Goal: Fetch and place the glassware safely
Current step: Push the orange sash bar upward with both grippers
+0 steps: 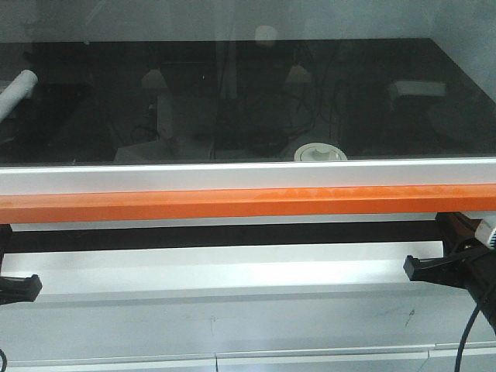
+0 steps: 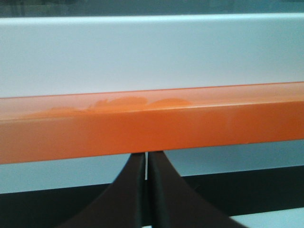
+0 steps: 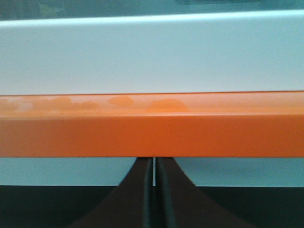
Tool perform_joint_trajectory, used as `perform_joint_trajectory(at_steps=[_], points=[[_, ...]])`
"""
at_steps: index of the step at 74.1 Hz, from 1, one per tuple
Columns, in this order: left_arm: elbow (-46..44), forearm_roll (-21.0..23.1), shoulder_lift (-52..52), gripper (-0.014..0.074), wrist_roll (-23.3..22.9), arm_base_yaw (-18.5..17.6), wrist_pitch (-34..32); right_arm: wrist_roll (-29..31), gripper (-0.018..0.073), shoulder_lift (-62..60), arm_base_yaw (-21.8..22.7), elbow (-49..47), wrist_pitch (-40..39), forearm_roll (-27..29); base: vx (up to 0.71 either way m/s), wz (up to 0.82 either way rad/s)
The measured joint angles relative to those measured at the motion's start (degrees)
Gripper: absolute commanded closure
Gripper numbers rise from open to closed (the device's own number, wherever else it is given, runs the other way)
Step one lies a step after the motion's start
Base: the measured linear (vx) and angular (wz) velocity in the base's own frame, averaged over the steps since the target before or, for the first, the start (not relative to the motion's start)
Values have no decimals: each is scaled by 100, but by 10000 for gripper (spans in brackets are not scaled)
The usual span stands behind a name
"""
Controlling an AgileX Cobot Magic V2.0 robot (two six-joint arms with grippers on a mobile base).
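1. The left gripper [image 2: 146,160] and right gripper [image 3: 154,165] are both pinched closed and empty, with their tips just beneath the orange bar [image 1: 248,203], probably to lift it.
2. The glass jar [image 1: 318,152] stands behind the closed glass sash [image 1: 232,101], so it is unreachable for now.

— What is found between the front and the jar [image 1: 319,152]?
— It is screened by the glass pane [image 1: 232,101], white frame [image 1: 155,177] and orange bar [image 1: 232,203]; a dark gap [image 1: 232,235] is seen underneath

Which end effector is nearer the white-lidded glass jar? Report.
The right end effector; the white-lidded glass jar sits right of centre, far from the left end effector.
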State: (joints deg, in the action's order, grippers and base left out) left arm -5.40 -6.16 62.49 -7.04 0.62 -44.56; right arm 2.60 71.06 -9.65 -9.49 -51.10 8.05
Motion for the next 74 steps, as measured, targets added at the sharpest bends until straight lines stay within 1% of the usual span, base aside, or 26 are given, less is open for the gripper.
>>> perform_joint_trajectory(at_steps=[24,37,48,66,74], points=[[0,0,0,603,0,0,0,42,560,0,0,0,0,0,0,0],[0,154,0,603,7,0,0,49,560,40,0,0,-34,0,0,0],[0,187,0,603,9,0,0,53,560,223,0,-7,-96,-6,0,0],[0,203,8,603,162,0,0,60,560,407,0,-7,-253,-6,0,0],[0,228,154,603,181,0,-156,60,560,414,0,-7,-342,-6,0,0]])
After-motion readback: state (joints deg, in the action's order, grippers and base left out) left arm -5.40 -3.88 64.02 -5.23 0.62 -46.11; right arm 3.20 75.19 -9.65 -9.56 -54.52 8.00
